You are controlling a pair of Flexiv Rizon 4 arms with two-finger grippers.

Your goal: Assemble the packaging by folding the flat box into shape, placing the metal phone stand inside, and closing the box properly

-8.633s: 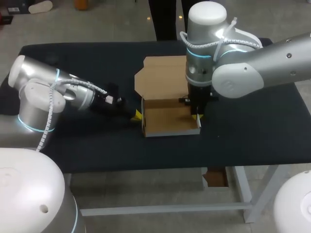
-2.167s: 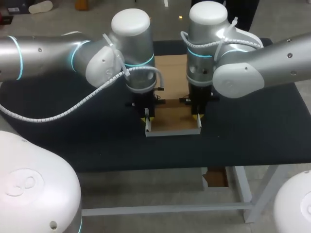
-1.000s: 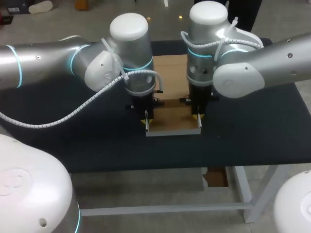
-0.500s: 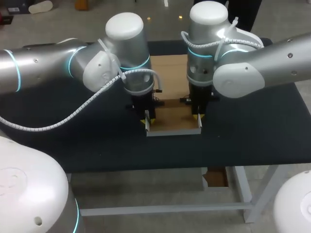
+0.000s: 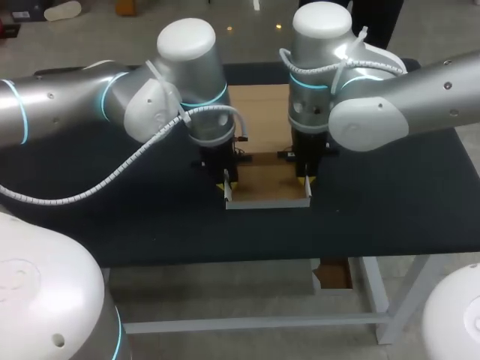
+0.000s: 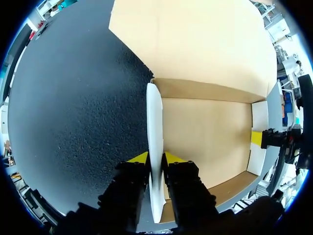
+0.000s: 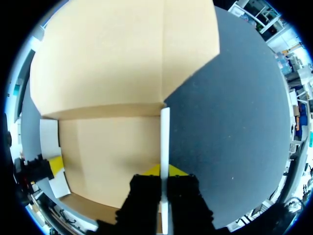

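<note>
Cardboard box (image 5: 266, 185): my right gripper (image 7: 165, 171) clamps one upright side; my left gripper is still closing on the other, sides vertical

Count on inspection: one box (image 5: 266, 187), one worktop (image 5: 150, 206), two grippers: left gripper (image 5: 227, 183), right gripper (image 5: 306, 182).

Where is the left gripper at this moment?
In the head view, the left gripper sits mid-table, closing on the left side wall of the cardboard box, opposite the right gripper on the right wall.
</note>
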